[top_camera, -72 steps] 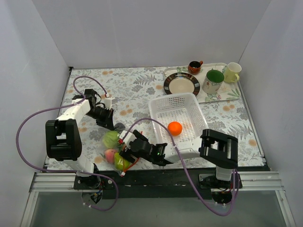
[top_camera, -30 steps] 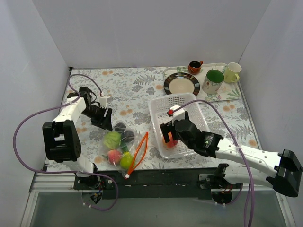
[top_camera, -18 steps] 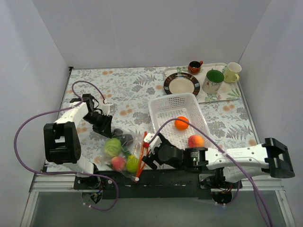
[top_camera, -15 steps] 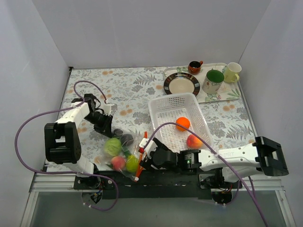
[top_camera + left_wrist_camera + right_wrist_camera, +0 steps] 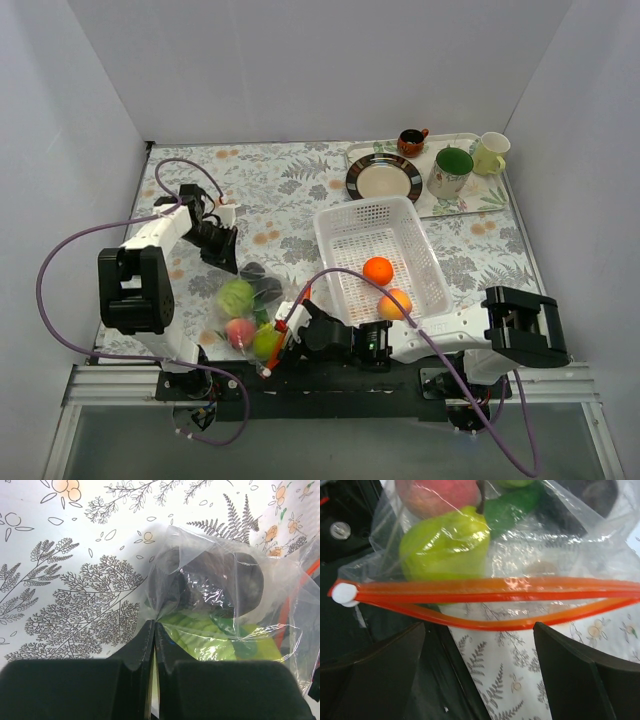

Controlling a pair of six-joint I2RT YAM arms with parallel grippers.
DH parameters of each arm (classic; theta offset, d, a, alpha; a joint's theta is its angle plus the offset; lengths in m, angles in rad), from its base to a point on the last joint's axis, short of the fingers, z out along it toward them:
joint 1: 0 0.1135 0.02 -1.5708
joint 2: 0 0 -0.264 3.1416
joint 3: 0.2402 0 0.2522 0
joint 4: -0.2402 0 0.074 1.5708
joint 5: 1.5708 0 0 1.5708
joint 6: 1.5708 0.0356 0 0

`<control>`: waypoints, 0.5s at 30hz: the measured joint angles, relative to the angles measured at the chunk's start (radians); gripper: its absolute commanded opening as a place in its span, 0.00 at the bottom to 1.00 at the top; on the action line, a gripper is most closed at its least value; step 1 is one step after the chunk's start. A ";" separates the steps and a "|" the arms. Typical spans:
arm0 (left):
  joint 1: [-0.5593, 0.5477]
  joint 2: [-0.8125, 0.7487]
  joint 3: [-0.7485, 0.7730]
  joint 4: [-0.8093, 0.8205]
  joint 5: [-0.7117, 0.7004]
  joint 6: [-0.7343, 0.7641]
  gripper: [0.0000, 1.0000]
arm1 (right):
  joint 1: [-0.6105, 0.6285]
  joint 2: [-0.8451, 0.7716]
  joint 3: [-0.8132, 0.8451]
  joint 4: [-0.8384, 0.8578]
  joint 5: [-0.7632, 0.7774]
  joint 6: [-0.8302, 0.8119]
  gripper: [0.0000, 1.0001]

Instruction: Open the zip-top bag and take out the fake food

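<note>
The left gripper [image 5: 154,632] is pressed together on a fold of the bag [image 5: 220,595], which lies on the table [image 5: 300,190] near its front edge, beside the basket [image 5: 370,225]. The right gripper [image 5: 477,645] is spread wide just at the orange zip strip [image 5: 495,587]; a green apple [image 5: 445,545] and a peach [image 5: 437,490] are inside the bag

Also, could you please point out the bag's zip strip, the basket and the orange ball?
zip strip [image 5: 490,586], right wrist view, upper orange-red band.
basket [image 5: 365,235], top view, bare mesh floor.
orange ball [image 5: 378,270], top view, its middle.
</note>
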 measured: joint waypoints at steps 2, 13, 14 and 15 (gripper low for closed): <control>-0.009 0.000 -0.001 0.008 -0.005 -0.013 0.00 | -0.008 0.020 0.000 0.044 -0.029 0.006 0.98; -0.043 -0.012 -0.047 0.058 -0.036 -0.050 0.00 | -0.084 0.142 0.042 0.241 -0.141 0.042 0.98; -0.043 -0.013 -0.047 0.061 -0.041 -0.053 0.00 | -0.092 0.158 0.051 0.254 -0.154 0.047 0.98; -0.043 -0.013 -0.047 0.063 -0.045 -0.055 0.00 | -0.100 0.169 0.055 0.267 -0.166 0.056 0.98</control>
